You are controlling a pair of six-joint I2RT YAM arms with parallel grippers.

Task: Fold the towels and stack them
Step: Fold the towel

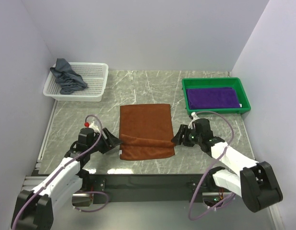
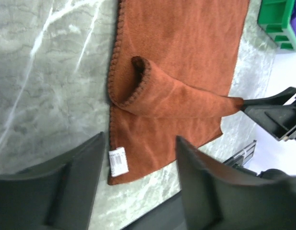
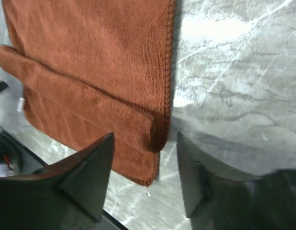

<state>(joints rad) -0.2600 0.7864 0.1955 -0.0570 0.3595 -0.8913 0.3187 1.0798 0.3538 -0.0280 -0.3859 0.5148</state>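
Observation:
A rust-brown towel [image 1: 146,130] lies flat at the table's middle, with a raised fold running across it near its front edge. My left gripper [image 1: 116,142] stands open at the fold's left end, nothing between its fingers. In the left wrist view the fold is a loose roll [image 2: 171,98] beyond the gripper [image 2: 139,141], and a white label [image 2: 118,162] marks the towel's near corner. My right gripper [image 1: 176,139] is open at the fold's right end, over the towel's edge [image 3: 159,124]. A purple towel [image 1: 212,97] lies in the green tray. A grey-blue towel [image 1: 67,76] is bunched in the white basket.
The green tray [image 1: 212,80] stands at the back right and the white mesh basket [image 1: 97,79] at the back left. Walls close in the left, right and far sides. The table's front edge [image 1: 148,173] runs just in front of the towel's near hem.

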